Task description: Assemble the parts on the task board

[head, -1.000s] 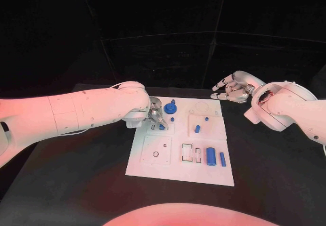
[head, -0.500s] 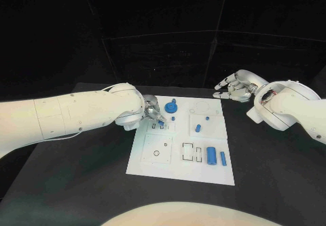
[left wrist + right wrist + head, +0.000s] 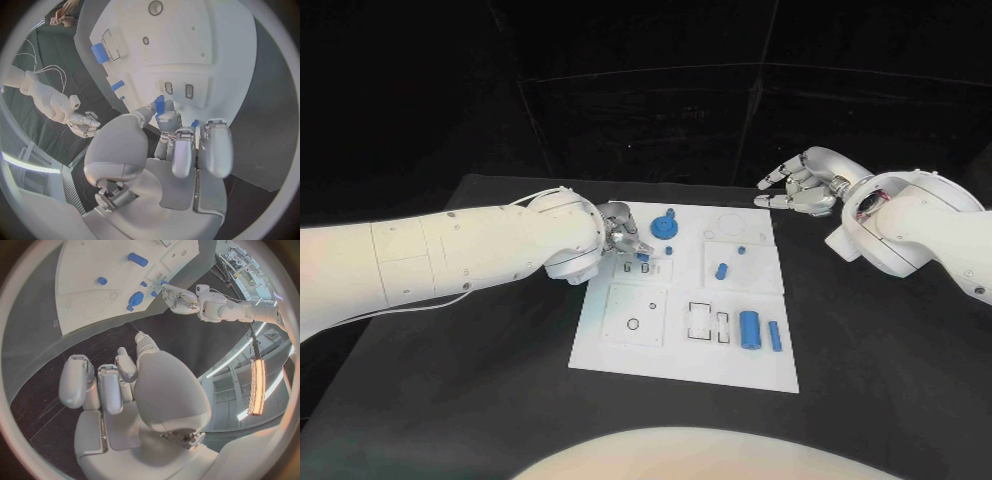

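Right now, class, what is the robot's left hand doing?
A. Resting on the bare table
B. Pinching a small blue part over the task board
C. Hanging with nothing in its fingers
B: the left hand pinches a small blue part above the white task board.

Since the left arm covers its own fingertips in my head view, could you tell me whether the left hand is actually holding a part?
Observer: Yes. The left wrist view shows the left hand pinching a small blue part between its thumb and a finger.
Operator: Thank you. Where is that part relative to the slots?
Observer: It sits just short of the pair of small rectangular slots in the task board. I cannot tell whether it touches the board.
Operator: And is the right hand carrying anything?
Observer: No. The right wrist view shows the right hand empty, fingers apart, above the black table beside the board.
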Tool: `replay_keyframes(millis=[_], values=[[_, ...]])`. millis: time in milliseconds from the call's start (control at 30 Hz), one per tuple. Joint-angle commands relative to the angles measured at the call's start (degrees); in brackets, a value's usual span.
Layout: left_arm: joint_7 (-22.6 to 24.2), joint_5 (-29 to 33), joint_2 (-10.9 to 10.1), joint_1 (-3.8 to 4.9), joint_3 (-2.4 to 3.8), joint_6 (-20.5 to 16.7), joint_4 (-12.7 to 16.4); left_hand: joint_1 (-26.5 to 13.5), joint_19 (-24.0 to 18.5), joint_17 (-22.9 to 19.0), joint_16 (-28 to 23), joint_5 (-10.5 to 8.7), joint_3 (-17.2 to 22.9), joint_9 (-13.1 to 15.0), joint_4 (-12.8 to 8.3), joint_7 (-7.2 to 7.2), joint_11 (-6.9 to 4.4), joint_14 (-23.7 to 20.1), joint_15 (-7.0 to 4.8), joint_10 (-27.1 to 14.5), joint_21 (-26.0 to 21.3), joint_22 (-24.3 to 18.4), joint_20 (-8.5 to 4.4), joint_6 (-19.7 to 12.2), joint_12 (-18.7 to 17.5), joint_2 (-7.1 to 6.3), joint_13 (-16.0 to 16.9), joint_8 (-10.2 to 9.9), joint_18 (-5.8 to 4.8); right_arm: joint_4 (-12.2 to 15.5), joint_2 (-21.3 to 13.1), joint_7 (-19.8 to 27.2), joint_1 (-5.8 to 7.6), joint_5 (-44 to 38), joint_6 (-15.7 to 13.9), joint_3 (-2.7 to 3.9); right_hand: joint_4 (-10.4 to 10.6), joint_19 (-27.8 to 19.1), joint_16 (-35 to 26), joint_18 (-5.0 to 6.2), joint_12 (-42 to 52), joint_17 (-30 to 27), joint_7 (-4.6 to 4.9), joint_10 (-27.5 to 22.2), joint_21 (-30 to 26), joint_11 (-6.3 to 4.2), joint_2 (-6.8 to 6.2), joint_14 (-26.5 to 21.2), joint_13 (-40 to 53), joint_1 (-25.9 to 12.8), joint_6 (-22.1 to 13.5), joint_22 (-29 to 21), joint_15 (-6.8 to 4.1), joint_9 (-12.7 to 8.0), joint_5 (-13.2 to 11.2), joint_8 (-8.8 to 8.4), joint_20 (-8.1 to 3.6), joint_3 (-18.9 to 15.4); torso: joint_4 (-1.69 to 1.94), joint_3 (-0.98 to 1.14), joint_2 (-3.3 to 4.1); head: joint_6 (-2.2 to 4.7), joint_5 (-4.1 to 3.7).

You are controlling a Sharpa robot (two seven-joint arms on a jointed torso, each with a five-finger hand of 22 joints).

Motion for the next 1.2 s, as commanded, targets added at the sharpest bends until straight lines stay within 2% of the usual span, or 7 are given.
replay_keyframes(millis=[33,233,467,600,733,900,1200], values=[[0.24,-0.73,0.16,-0.33,0.02,-3.41,-0.06,0.12,1.51,15.09,0.18,0.02,10.27,0.11,-10.03,0.00,-0.15,6.16,0.03,0.37,-0.16,0.63,0.01,-0.37,0.25,0.15,0.05,0.27,-1.06,0.02,-0.01,0.56,0.13,-0.21,0.08,0.05,-0.09,-0.14,-0.08,0.96,0.29,5.38,-0.17,0.30,-0.33,-0.22,0.36,3.66,0.00,0.19,0.36,0.00,-0.44,-0.09,0.32,0.31,-0.08,-0.21,-0.02,0.02,0.05,-0.10,-0.09],[-0.22,-0.72,0.40,-1.00,0.02,-3.45,-0.29,0.01,1.51,15.09,0.18,0.00,10.50,0.19,-9.96,-0.01,-0.16,6.16,0.02,0.58,-0.18,0.59,0.00,-0.34,0.55,0.09,0.33,0.35,-1.06,-0.06,0.05,0.63,0.13,-0.21,0.09,0.05,-0.09,-0.14,-0.08,0.96,0.29,5.38,-0.17,0.30,-0.33,-0.22,0.36,3.66,0.00,0.19,0.36,0.00,-0.44,-0.09,0.32,0.31,-0.08,-0.21,0.04,-0.02,0.04,-0.34,-0.12],[-0.95,-0.68,0.64,-1.38,0.01,-2.54,-0.44,0.01,1.51,15.09,0.18,0.00,10.50,0.19,-9.96,-0.01,-0.16,6.16,0.02,0.58,-0.18,0.59,0.00,-0.34,0.55,0.09,0.33,0.35,-1.06,-0.14,0.13,0.82,0.13,-0.20,0.00,0.05,-0.09,-0.14,-0.08,0.96,0.29,5.38,-0.17,0.30,-0.33,-0.22,0.36,3.66,0.00,0.19,0.36,0.00,-0.44,-0.09,0.32,0.31,-0.08,-0.21,0.00,-0.04,0.03,-0.48,-0.08],[-1.36,-0.68,0.67,-1.46,0.01,-1.40,-0.45,0.01,1.51,15.09,0.18,0.00,10.50,0.19,-9.96,-0.01,-0.16,6.16,0.02,0.58,-0.18,0.59,0.00,-0.34,0.55,0.09,0.33,0.35,-1.06,-0.16,0.14,0.89,0.13,-0.19,-0.05,0.05,-0.09,-0.14,-0.08,0.96,0.29,5.38,-0.17,0.30,-0.33,-0.22,0.36,3.66,0.00,0.19,0.36,0.00,-0.44,-0.09,0.32,0.31,-0.08,-0.21,-0.03,0.02,0.03,-0.59,-0.01],[-1.74,-0.68,0.69,-1.52,0.01,0.54,-0.52,-0.07,1.52,15.09,0.18,-0.01,10.66,0.26,-9.93,-0.03,-0.17,6.16,0.01,0.68,-0.17,0.62,-0.01,-0.33,0.70,0.01,0.46,0.40,-1.06,-0.22,0.21,0.95,0.13,-0.18,-0.08,0.05,0.01,-0.17,-0.13,0.98,0.17,5.31,-0.17,0.20,-0.40,-0.22,0.37,3.65,-0.14,0.06,0.35,-0.10,-0.44,-0.09,0.41,0.35,-0.08,-0.32,-0.03,-0.06,0.02,-0.61,-0.11],[-2.02,-0.67,0.82,-1.55,0.01,2.01,-0.60,-0.10,1.53,15.09,0.18,-0.01,10.72,0.28,-9.92,-0.04,-0.18,6.16,0.00,0.72,-0.17,0.63,-0.01,-0.33,0.75,-0.01,0.51,0.42,-1.06,-0.27,0.26,0.99,0.13,-0.18,-0.11,0.05,0.01,-0.17,-0.13,0.98,0.17,5.31,-0.17,0.20,-0.40,-0.22,0.37,3.65,-0.14,0.06,0.35,-0.10,-0.44,-0.09,0.41,0.35,-0.08,-0.32,0.01,0.00,0.04,-0.74,-0.10],[-2.25,-0.67,1.01,-1.56,0.01,3.24,-0.84,-0.10,1.53,15.09,0.18,-0.01,10.72,0.28,-9.92,-0.04,-0.18,6.16,0.00,0.72,-0.17,0.63,-0.01,-0.33,0.75,-0.01,0.51,0.42,-1.06,-0.36,0.39,1.14,0.13,-0.18,-0.08,0.05,0.01,-0.17,-0.13,0.98,0.17,5.31,-0.17,0.20,-0.40,-0.22,0.37,3.65,-0.14,0.06,0.35,-0.10,-0.44,-0.09,0.41,0.35,-0.08,-0.32,0.03,0.02,0.03,-1.01,0.01]])
